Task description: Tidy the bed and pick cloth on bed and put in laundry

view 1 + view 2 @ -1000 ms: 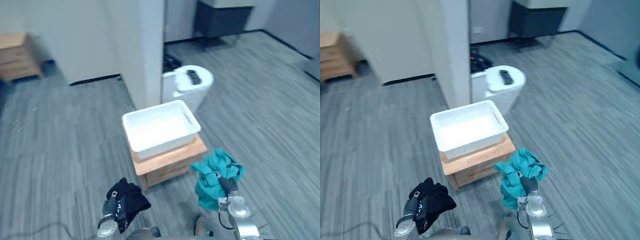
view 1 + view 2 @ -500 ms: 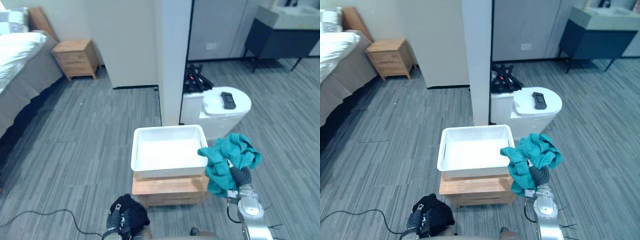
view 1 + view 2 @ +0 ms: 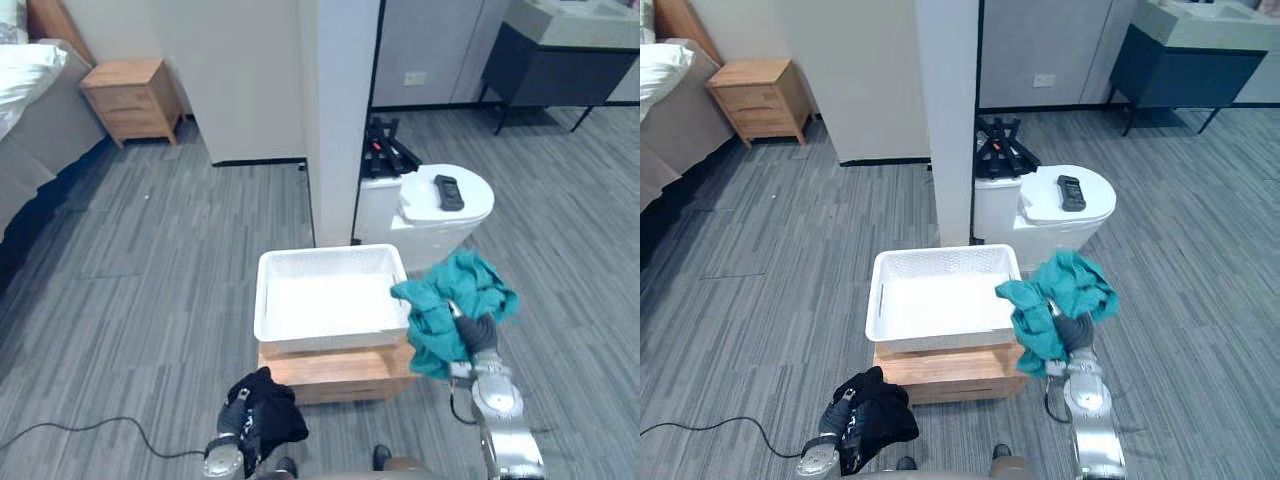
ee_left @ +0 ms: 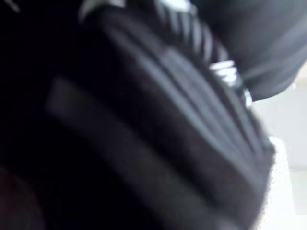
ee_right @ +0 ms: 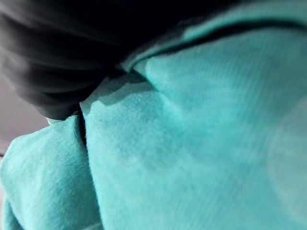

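Note:
A white laundry basket sits on a low wooden stand before a white pillar. My right hand is shut on a bunched teal cloth, held up at the basket's right front corner; the same teal cloth shows close up in the right wrist view. My left hand is shut on a black cloth, low and in front of the stand's left side. The bed lies at the far left.
A wooden nightstand stands by the bed. Behind the basket is a white toilet with a dark remote on it. A dark cabinet stands at the back right. Grey plank floor spreads to the left and right.
The camera has swung. My right hand has carried the teal cloth to the basket's right corner. My left hand still holds the black cloth low.

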Controlling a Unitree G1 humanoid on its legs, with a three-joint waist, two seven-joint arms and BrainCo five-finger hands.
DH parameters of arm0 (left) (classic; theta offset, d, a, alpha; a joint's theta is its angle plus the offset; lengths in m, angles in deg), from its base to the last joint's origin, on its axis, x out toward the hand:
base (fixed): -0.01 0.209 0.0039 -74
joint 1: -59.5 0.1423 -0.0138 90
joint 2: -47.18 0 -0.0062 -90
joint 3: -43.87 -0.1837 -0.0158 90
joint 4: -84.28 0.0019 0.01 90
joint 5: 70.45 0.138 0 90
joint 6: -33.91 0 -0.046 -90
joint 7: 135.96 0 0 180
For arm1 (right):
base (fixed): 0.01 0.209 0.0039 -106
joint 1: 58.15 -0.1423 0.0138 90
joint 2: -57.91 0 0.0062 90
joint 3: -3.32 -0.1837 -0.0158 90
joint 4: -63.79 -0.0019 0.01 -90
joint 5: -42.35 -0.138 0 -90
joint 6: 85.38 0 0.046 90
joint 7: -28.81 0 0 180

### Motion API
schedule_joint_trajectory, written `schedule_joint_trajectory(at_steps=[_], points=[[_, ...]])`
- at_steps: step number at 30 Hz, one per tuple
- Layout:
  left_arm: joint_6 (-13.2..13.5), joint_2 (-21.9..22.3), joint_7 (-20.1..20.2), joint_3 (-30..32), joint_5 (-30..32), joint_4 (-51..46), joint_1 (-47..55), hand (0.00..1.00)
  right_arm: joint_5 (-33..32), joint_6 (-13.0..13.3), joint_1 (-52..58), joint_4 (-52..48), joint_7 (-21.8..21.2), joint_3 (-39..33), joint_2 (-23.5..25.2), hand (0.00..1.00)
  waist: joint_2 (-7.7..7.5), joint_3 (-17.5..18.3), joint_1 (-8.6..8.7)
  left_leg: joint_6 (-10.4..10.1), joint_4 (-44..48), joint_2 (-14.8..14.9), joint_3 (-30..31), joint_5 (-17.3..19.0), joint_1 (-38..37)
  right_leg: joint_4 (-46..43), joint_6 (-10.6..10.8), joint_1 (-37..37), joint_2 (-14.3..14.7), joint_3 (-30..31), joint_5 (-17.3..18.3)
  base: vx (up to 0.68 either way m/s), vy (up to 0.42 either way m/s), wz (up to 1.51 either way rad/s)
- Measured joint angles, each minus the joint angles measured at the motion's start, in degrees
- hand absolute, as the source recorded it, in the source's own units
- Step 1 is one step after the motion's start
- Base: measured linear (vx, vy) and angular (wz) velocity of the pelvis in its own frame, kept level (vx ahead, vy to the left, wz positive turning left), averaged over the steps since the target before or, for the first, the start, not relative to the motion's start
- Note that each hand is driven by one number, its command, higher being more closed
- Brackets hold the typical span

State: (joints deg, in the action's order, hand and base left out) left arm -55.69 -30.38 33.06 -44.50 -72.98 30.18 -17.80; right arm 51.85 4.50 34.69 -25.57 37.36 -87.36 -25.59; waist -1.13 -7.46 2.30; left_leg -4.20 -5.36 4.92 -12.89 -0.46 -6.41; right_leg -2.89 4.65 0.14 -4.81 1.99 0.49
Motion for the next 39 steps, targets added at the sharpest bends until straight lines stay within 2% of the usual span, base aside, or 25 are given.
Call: schedule_joint_trajectory(at_steps=[3, 6, 10, 12, 16, 17, 20, 23, 27, 30, 31, 33, 34, 36, 39], points=[[-0.01, -0.90, 0.36, -0.91, 0.01, 0.80, -0.13, 1.00, 0.13, 1.24, -5.67, 0.32, -0.65, 3.81, -2.57, 1.00, -0.45, -0.32, -0.14, 0.32, -0.31, -0.25, -0.95, -0.61, 1.47, 1.12, 0.31, -1.31, -0.18, 0.72, -1.48, -0.14, 0.009, -0.18], [0.05, -1.15, 0.82, -2.13, -0.10, 0.77, -0.82, 1.00, 0.23, 2.09, -14.42, 4.32, -1.41, 6.59, -6.08, 1.00, -0.27, -1.39, -0.20, 0.82, -0.41, -1.10, -0.82, -1.31, 3.83, 2.41, 0.83, -2.90, -1.09, 0.99, -3.28, -0.09, 0.028, 0.02], [0.89, -1.10, 0.86, -3.50, -0.67, -0.26, -3.99, 1.00, 0.58, 1.93, -25.98, 12.07, -1.39, 7.53, -11.43, 1.00, 1.20, -4.76, -0.65, 1.97, -0.48, -2.46, 2.04, -3.37, 8.54, 3.11, 1.35, -5.73, -2.50, -1.21, -5.04, -0.10, 0.045, 0.36], [1.57, -1.06, 0.88, -3.90, -1.70, -2.65, -4.37, 1.00, 0.88, 1.50, -31.80, 16.51, -1.33, 8.43, -13.84, 1.00, 1.95, -6.36, -1.85, 2.39, -0.50, -2.80, 3.33, -4.86, 10.87, 3.41, 1.36, -7.62, -3.03, -2.47, -5.99, -0.04, 0.035, 0.35], [2.86, -1.24, 0.85, -3.91, -3.69, -5.49, -4.55, 1.00, 1.86, 1.30, -40.16, 22.72, -1.31, 11.07, -15.52, 1.00, 3.20, -9.04, -3.19, 2.62, -0.49, -3.06, 5.72, -6.32, 13.87, 3.47, 1.27, -9.26, -3.31, -4.87, -6.64, -0.04, 0.034, 0.35], [3.21, -1.24, 0.85, -4.04, -4.14, -6.44, -4.88, 1.00, 2.01, 1.30, -42.51, 24.42, -1.30, 11.62, -16.21, 0.00, 3.82, -9.79, -3.21, 2.61, -0.49, -3.16, 6.98, -6.90, 15.28, 3.50, 1.21, -9.90, -3.32, -6.06, -6.89, -0.04, 0.025, 0.53], [4.20, -1.26, 0.84, -4.59, -5.07, -10.00, -4.94, 1.00, 2.39, 1.30, -49.02, 31.95, -1.29, 12.45, -17.58, 0.00, 5.43, -12.39, -3.62, 2.45, -0.51, -3.27, 9.85, -8.09, 17.91, 3.82, 0.77, -10.90, -3.32, -8.75, -7.51, -0.06, 0.029, 0.46], [4.52, -1.33, 0.74, -6.01, -5.81, -13.93, -5.22, 1.00, 3.16, 0.98, -52.54, 39.42, -1.19, 12.21, -20.40, 0.00, 6.90, -13.74, -5.06, 2.58, -0.51, -3.35, 11.47, -8.98, 19.67, 4.01, 0.71, -11.48, -3.26, -10.69, -7.86, -0.05, 0.011, 0.37], [4.63, -1.44, 0.01, -6.54, -5.83, -22.30, -4.70, 1.00, 6.15, -0.79, -52.06, 42.32, -0.76, 8.86, -20.65, 0.00, 7.08, -13.82, -4.90, 2.79, -0.52, -3.54, 12.48, -9.80, 19.79, 3.85, 0.71, -10.99, -3.35, -11.72, -7.87, -0.01, -0.004, 0.16], [5.27, -1.54, -0.48, -6.50, -5.88, -30.03, -4.74, 1.00, 11.08, -1.55, -46.45, 37.47, 1.63, 4.38, -20.54, 0.00, 7.07, -13.79, -4.75, 2.63, -0.54, -3.50, 12.58, -9.46, 17.20, 3.86, 0.69, -8.27, -3.29, -11.37, -7.83, 0.00, -0.005, 0.05], [5.74, -1.95, -0.58, -6.08, -5.90, -33.15, -4.79, 1.00, 13.85, -1.62, -42.55, 33.20, 2.55, 3.12, -20.19, 0.00, 6.91, -13.68, -4.59, 3.28, -0.55, -3.46, 12.43, -8.91, 16.13, 3.85, 0.44, -7.32, -3.25, -11.20, -7.41, 0.00, 0.000, 0.00], [6.57, -2.77, -1.15, -4.97, -5.91, -36.82, -4.92, 1.00, 17.95, -1.69, -37.65, 27.89, 3.48, 2.52, -19.41, 0.00, 6.50, -13.33, -4.21, 3.31, -0.56, -3.38, 11.68, -8.78, 15.23, 3.85, 0.65, -6.69, -3.25, -10.59, -6.63, 0.00, -0.012, -0.13], [6.89, -3.33, -1.72, -3.42, -5.92, -39.47, -4.96, 1.00, 20.24, -1.76, -34.16, 24.75, 3.71, 2.27, -18.16, 0.00, 6.07, -13.05, -3.34, 3.35, -0.57, -3.25, 11.04, -8.74, 14.39, 3.88, 1.00, -6.12, -3.17, -10.03, -6.16, 0.00, -0.026, -0.26], [7.07, -4.57, -1.93, -1.19, -5.91, -42.22, -4.99, 1.00, 24.70, -2.52, -27.81, 20.49, 3.71, 1.34, -16.20, 0.00, 5.12, -11.63, -2.54, 3.32, -0.58, -3.01, 9.58, -8.28, 13.12, 4.36, 1.33, -5.27, -3.04, -9.33, -5.94, 0.01, -0.029, -0.29], [7.10, -4.93, -2.97, 2.08, -5.89, -44.47, -6.23, 1.00, 28.16, -3.03, -15.76, 13.03, 3.72, -4.90, -12.76, 0.00, 3.25, -7.74, -0.87, 3.27, -0.58, -2.86, 7.12, -7.20, 11.04, 5.55, 1.78, -3.24, -3.23, -8.54, -6.10, 0.04, -0.010, -0.17]])
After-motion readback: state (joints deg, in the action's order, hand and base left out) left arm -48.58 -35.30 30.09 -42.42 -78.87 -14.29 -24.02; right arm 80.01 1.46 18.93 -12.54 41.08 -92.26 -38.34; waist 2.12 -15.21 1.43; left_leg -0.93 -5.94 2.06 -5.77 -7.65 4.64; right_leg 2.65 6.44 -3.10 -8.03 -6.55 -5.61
